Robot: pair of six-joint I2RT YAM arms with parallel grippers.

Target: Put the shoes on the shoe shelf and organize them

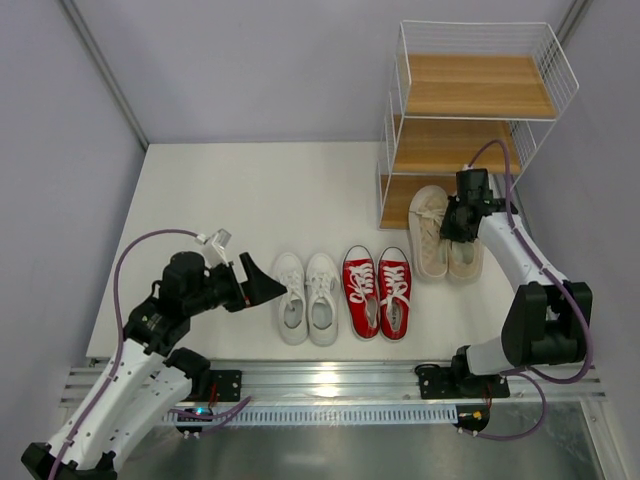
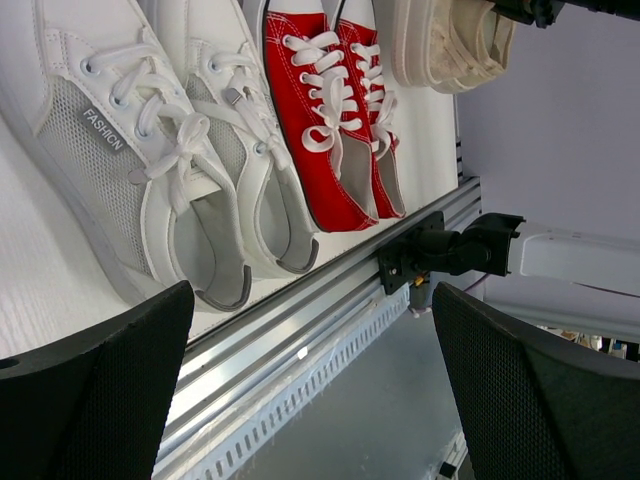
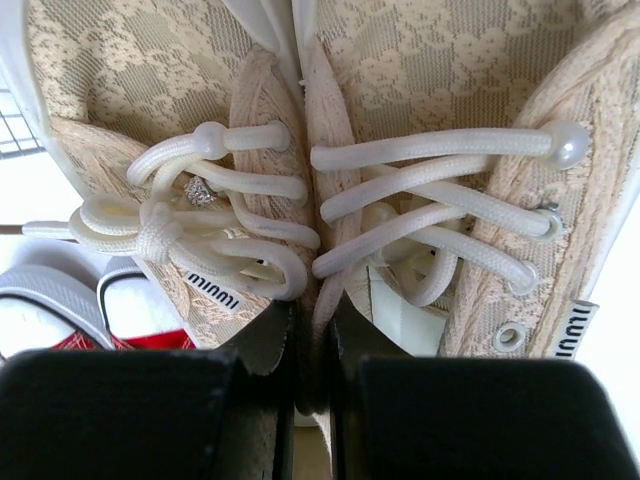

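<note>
The beige shoes (image 1: 432, 245) hang side by side just above the white table, toes at the front of the shoe shelf's (image 1: 470, 100) lowest board. My right gripper (image 1: 455, 222) is shut, pinching the two inner collars of the beige pair (image 3: 420, 80) together between its fingers (image 3: 270, 350). The white shoes (image 1: 305, 295) and the red shoes (image 1: 378, 290) stand in a row at the near side. My left gripper (image 1: 265, 288) is open and empty, just left of the white pair. Its wrist view shows the white pair (image 2: 150, 150), the red pair (image 2: 330, 120) and the beige pair (image 2: 445, 40).
The shelf's upper two wooden boards carry nothing. A metal rail (image 1: 340, 385) runs along the table's near edge, holding both arm bases. Grey walls close in the table on the left, back and right.
</note>
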